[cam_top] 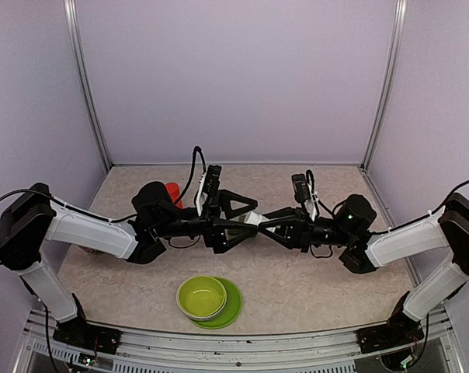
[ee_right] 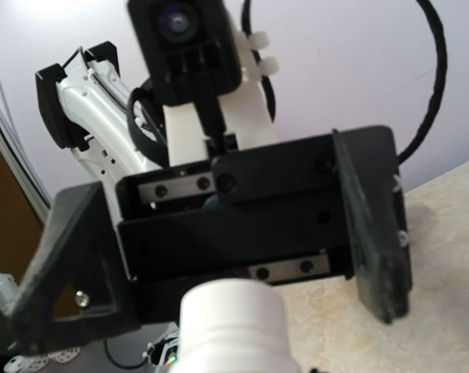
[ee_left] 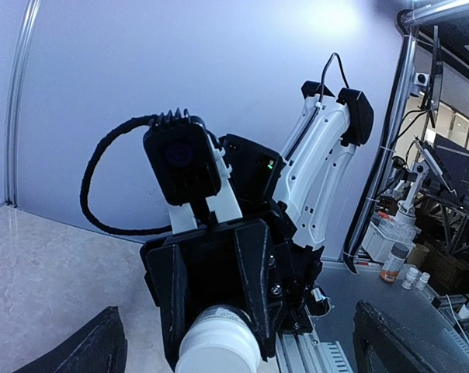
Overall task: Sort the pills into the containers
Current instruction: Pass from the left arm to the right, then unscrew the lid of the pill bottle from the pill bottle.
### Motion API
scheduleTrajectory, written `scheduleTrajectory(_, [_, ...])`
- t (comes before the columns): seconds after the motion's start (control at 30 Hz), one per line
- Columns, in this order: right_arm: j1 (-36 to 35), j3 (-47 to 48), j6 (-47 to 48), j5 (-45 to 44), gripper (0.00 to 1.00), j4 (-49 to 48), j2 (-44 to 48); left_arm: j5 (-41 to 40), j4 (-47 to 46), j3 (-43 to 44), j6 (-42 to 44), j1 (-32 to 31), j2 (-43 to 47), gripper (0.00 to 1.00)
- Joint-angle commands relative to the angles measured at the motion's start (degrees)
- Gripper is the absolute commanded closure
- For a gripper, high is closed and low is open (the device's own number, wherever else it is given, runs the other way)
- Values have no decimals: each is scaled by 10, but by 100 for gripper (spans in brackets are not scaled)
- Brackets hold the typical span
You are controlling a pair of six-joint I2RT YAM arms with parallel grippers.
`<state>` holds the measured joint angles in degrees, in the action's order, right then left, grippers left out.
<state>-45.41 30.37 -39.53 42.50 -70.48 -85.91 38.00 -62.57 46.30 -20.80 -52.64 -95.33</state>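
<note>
Right tool (cam_top: 272, 224) holds a white bottle (ee_left: 217, 342) in mid-air above the middle of the desk (cam_top: 320, 284). Left tool (cam_top: 241, 221) faces it, fingers spread wide, gripping nothing. The green containers are visible only in the top view. The bottle is probably light, rigid, smooth plastic, so slippery. Best hold is around the body, squeezing firmly and squarely, not on the cap.

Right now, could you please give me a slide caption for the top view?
Right claw grips a white bottle, left claw open around its far end, green bowl in front.
</note>
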Motion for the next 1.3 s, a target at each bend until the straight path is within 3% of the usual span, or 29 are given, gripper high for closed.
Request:
scheduleTrajectory(0.0, [0,7,-16,4,76,-32,-16,10,-21,0,18,-10,-10,1])
scheduleTrajectory(0.3, [-2,8,-22,-15,77,-33,-30,13,-7,12,21,-14,-17,1])
scheduleTrajectory(0.7, [10,-16,7,-97,78,25,21,2,13,-5,36,-16,-2,6])
scheduleTrajectory(1.27, [36,-15,29,-90,78,62,69,-2,49,-12,63,-18,18,8])
